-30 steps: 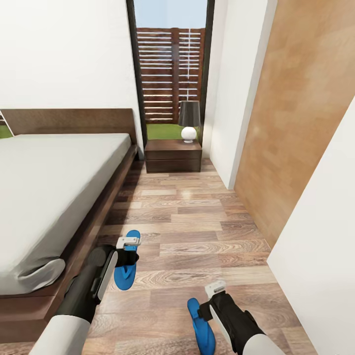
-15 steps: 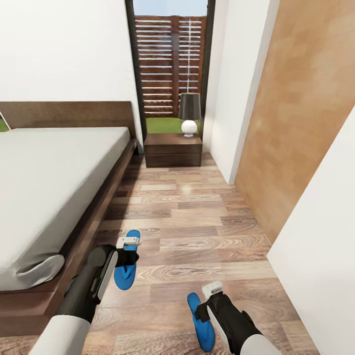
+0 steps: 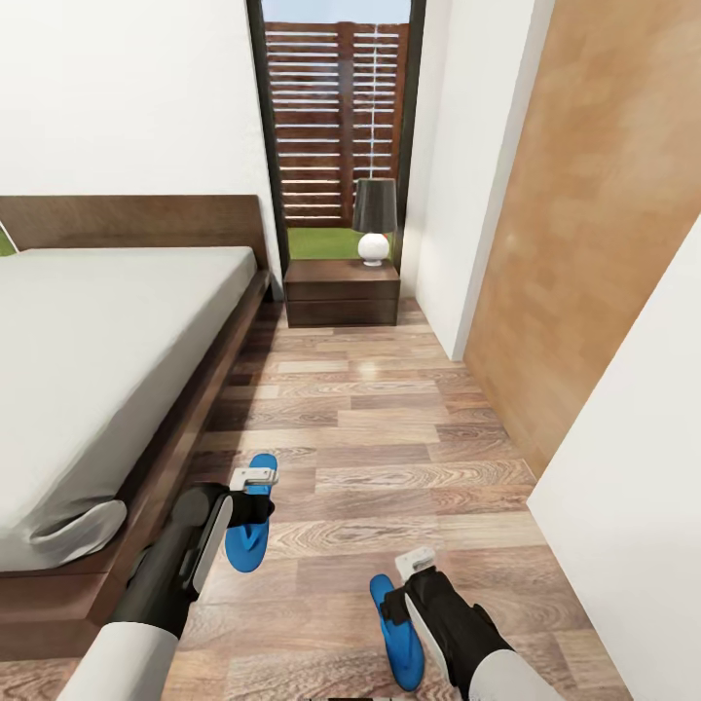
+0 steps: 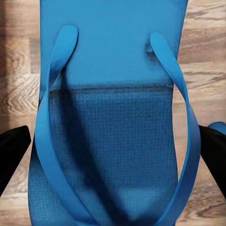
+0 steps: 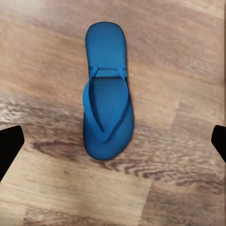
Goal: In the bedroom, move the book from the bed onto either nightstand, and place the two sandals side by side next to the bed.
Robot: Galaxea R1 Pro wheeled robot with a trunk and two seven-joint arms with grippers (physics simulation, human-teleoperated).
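Two bright blue sandals lie between the bed (image 3: 97,370) and the right wall. My left gripper (image 3: 251,508) is shut on one sandal (image 3: 248,550) beside the bed frame. In the left wrist view that sandal (image 4: 113,141) spans the gap between both dark fingers (image 4: 12,150). The other sandal (image 3: 397,638) lies flat on the wood floor. My right gripper (image 3: 401,599) hovers over it, open. In the right wrist view this sandal (image 5: 107,108) is well apart from the fingers (image 5: 9,148). A nightstand (image 3: 341,292) stands at the bed's head. The book is out of view.
A dark-shaded lamp (image 3: 374,219) with a white base stands on the nightstand, before a tall window onto a slatted fence. A wood-panelled wall (image 3: 584,243) and a white wall (image 3: 633,506) close off the right side. Wood floor (image 3: 389,428) runs on toward the nightstand.
The view has shifted, so nightstand, bed and floor sit a little higher in the picture. The left gripper keeps its sandal in the same spot. The right gripper edged slightly over the floor sandal.
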